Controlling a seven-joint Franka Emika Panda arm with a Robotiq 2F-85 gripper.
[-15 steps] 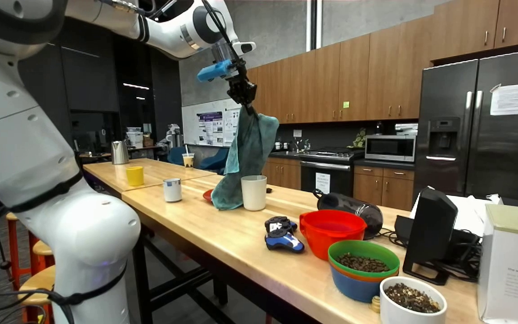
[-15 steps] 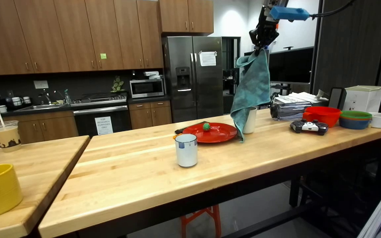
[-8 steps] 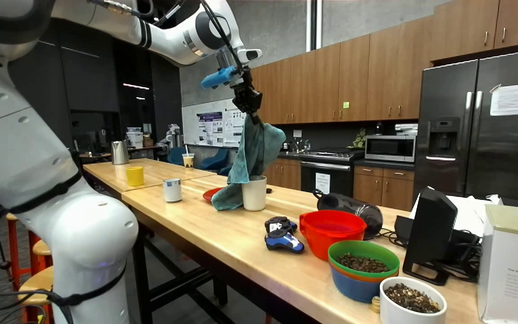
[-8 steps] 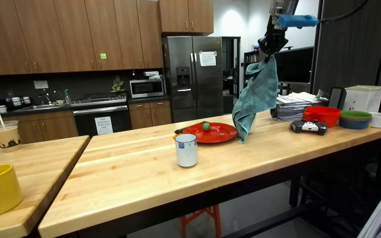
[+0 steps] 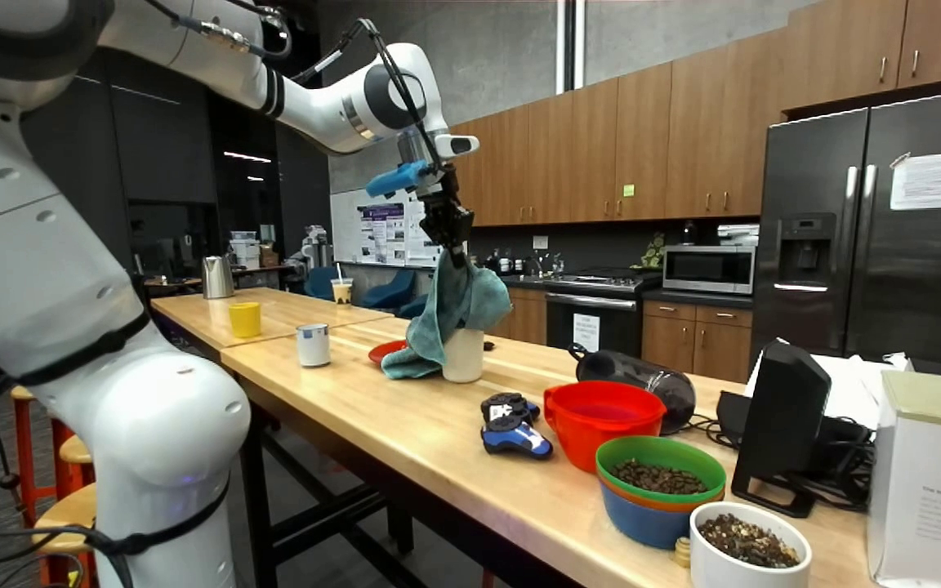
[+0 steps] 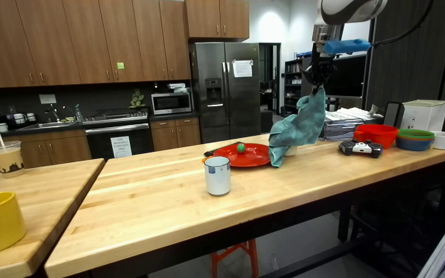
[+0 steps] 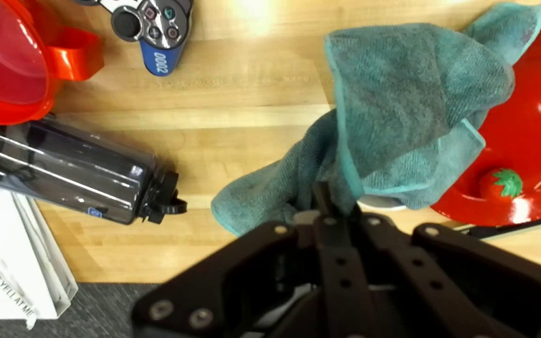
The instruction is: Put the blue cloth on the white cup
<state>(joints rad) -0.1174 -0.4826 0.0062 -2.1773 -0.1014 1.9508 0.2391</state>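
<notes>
The blue cloth (image 5: 452,306) is teal and hangs from my gripper (image 5: 457,258), whose fingers pinch its upper corner. The cloth drapes over the top of the white cup (image 5: 463,361), and its lower end lies on the table beside the cup. In an exterior view the cloth (image 6: 298,125) hides most of the cup (image 6: 291,151). In the wrist view the gripper (image 7: 338,202) is closed on the cloth (image 7: 392,94), and only a sliver of white rim (image 7: 383,202) shows under it. The gripper is above the cup.
A red plate (image 6: 245,158) with a toy strawberry (image 7: 500,183) lies beside the cloth. A white mug with blue patches (image 6: 218,177) stands nearer the table's edge. A game controller, a red bowl (image 5: 601,425) and a dark bottle (image 7: 64,169) lie on the cup's other side.
My gripper has shifted over the cup and come down with the cloth. The cloth hung beside the cup before; now it folds over the cup's top and bunches lower.
</notes>
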